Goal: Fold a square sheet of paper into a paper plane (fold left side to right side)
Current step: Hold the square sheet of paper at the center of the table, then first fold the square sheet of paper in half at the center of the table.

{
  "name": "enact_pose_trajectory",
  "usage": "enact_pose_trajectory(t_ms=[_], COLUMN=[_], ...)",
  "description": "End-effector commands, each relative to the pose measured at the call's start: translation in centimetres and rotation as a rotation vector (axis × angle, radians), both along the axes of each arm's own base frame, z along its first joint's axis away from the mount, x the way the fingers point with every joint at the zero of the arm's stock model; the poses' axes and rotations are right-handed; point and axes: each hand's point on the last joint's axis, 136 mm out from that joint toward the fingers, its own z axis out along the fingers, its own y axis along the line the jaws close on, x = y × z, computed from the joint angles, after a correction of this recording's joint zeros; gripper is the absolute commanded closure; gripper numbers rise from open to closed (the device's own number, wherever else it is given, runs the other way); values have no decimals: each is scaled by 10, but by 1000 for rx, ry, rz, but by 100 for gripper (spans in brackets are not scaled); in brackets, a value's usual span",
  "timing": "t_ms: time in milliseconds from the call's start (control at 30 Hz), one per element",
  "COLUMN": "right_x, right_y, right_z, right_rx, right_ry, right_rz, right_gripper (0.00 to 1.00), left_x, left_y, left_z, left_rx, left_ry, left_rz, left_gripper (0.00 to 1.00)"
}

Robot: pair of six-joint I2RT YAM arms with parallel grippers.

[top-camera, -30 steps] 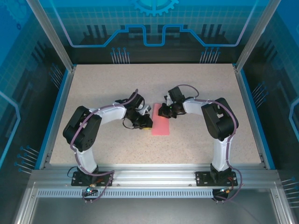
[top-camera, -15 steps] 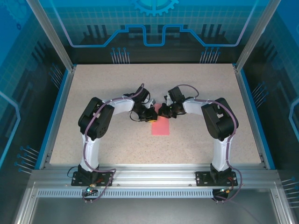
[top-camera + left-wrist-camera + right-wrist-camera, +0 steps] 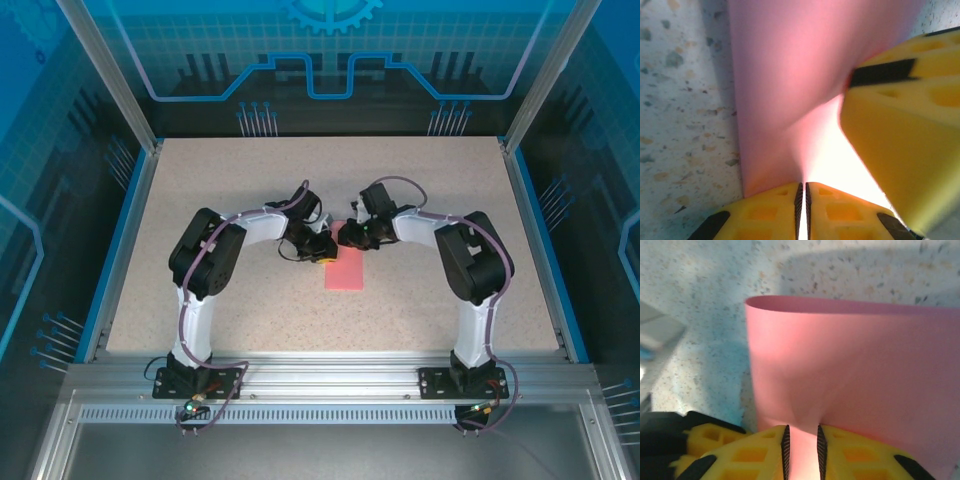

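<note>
The square sheet of paper point(image 3: 344, 272), salmon pink, lies doubled over into a narrow rectangle at the table's middle. In the right wrist view the sheet point(image 3: 850, 365) curls over in a soft rounded bend along its left side. My left gripper point(image 3: 322, 250) is at the middle of the strip's left edge. Close up, the left gripper point(image 3: 802, 187) is shut on an edge of the sheet point(image 3: 785, 75), and a yellow finger of the other gripper point(image 3: 895, 140) crowds in from the right. My right gripper point(image 3: 347, 238) is at the far end. The right gripper point(image 3: 802, 432) has its jaws a little apart, with paper lying in the gap.
The speckled tabletop point(image 3: 200, 200) has a blue rim point(image 3: 120, 250) at the sides and an aluminium rail point(image 3: 330, 372) along the near edge. Slanted frame posts point(image 3: 110, 75) rise at the far corners. Both arms arch inward and meet over the paper.
My left arm swung forward and right, bringing its gripper to the middle of the sheet's left edge. The right gripper shifted slightly left.
</note>
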Motion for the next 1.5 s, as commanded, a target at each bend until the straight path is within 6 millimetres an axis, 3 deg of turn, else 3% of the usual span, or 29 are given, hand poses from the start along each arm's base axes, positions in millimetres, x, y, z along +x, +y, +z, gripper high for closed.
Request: enact_pose_trajectory(t_ms=[0, 200, 467, 600, 1000, 1300, 1467], right_x=[3, -34, -87, -96, -108, -124, -126], right_y=[-1, -10, -1, -9, -32, -50, -53], right_z=[40, 43, 4, -14, -29, -46, -49], right_rx=[-19, -25, -64, -110, -224, -309, -318], right_ry=[-102, -72, 80, 123, 161, 219, 224], right_rz=[18, 38, 87, 67, 45, 47, 51], right_gripper=[74, 78, 86, 87, 87, 90, 98], left_x=[-21, -21, -19, -19, -16, 5, 21], left_y=[12, 9, 7, 7, 6, -11, -13], left_z=[-32, -29, -25, -22, -16, 27, 31], left_rx=[98, 94, 94, 94, 88, -12, -40], left_ry=[84, 83, 74, 68, 58, -36, -68], left_rz=[20, 18, 15, 14, 13, -5, 5], left_gripper=[85, 85, 85, 85, 85, 80, 83])
